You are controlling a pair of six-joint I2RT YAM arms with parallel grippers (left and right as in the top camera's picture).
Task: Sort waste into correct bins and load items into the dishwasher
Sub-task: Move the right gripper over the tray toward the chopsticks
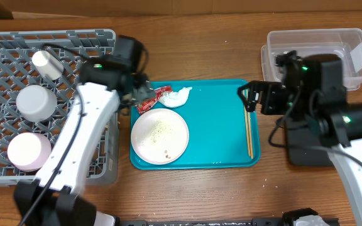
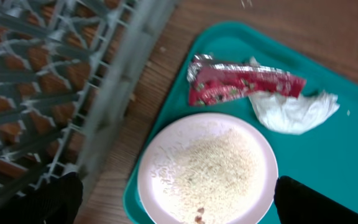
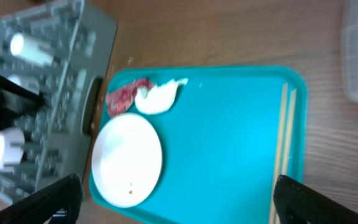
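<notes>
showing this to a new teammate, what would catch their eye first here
The bright teal tray in the middle stands out, with a crumb-dusted white plate at its left end, a red wrapper and a crumpled white napkin beside the plate's far rim, and wooden chopsticks along its right edge. To the left, the grey dish rack holds a white cup and two pale bowls.

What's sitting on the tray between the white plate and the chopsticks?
Nothing: only bare teal tray lies between the plate and chopsticks, clearest in the overhead view.
</notes>
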